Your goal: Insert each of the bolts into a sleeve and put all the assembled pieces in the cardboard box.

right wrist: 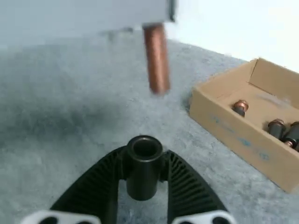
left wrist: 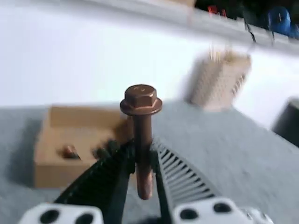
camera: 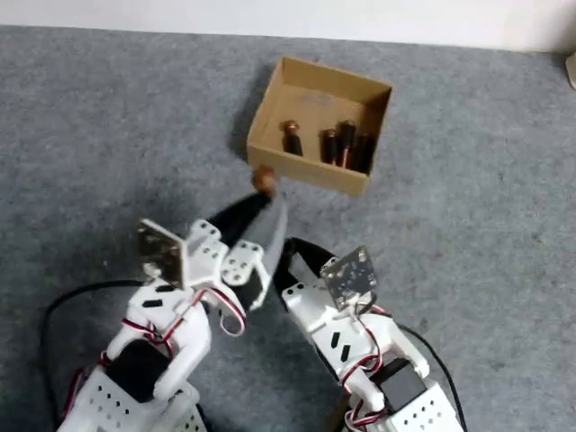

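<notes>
Grey carpet covers the tabletop [camera: 468, 180] in the high view, where the cardboard box [camera: 306, 166] sits toward the far edge with several assembled pieces [camera: 342, 144] inside. Just outside its near left corner, the left tool [camera: 264, 196] grips a copper bolt [camera: 263, 180]. The left wrist view shows that bolt head up, pinched by its shank. In the right wrist view, the right tool [right wrist: 144, 175] clamps an upright black sleeve [right wrist: 144, 161], with the bolt's shank hanging above it, apart.
</notes>
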Motion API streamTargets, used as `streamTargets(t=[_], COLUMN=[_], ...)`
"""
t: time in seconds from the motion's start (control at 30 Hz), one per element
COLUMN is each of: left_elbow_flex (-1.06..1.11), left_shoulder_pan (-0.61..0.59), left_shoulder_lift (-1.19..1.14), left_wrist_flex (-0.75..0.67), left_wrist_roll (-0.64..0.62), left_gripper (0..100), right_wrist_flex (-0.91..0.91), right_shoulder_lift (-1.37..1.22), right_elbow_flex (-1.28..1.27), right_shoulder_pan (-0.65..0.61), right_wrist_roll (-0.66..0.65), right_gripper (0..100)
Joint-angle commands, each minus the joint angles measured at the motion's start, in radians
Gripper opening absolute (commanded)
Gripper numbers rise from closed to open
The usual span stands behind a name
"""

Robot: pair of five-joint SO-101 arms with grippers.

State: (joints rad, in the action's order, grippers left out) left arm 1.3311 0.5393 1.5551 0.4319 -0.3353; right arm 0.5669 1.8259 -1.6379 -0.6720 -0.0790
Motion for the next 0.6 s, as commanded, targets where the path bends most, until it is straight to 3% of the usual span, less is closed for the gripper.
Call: streamTargets(t=[0.0,0.23,0.4,0.57], left_elbow_flex=[-0.021,-0.015,0.005,0.042], left_shoulder_pan=[0.053,0.050,0.051,0.059], left_shoulder_lift=[0.016,0.016,0.015,0.015], left_wrist_flex=[0.026,0.066,0.069,0.066], left_wrist_roll=[0.002,0.003,0.104,0.115], left_gripper=[0,0,0,0], right_wrist_flex=[-0.030,-0.028,-0.027,-0.027], right_shoulder_lift=[0.012,0.012,0.012,0.012], right_elbow_flex=[0.005,0.010,0.015,0.015], right_shoulder_pan=[0.019,0.045,0.107,0.104], right_wrist_roll=[-0.035,-0.035,-0.035,-0.035], right_gripper=[0.5,0.5,0.5,0.5])
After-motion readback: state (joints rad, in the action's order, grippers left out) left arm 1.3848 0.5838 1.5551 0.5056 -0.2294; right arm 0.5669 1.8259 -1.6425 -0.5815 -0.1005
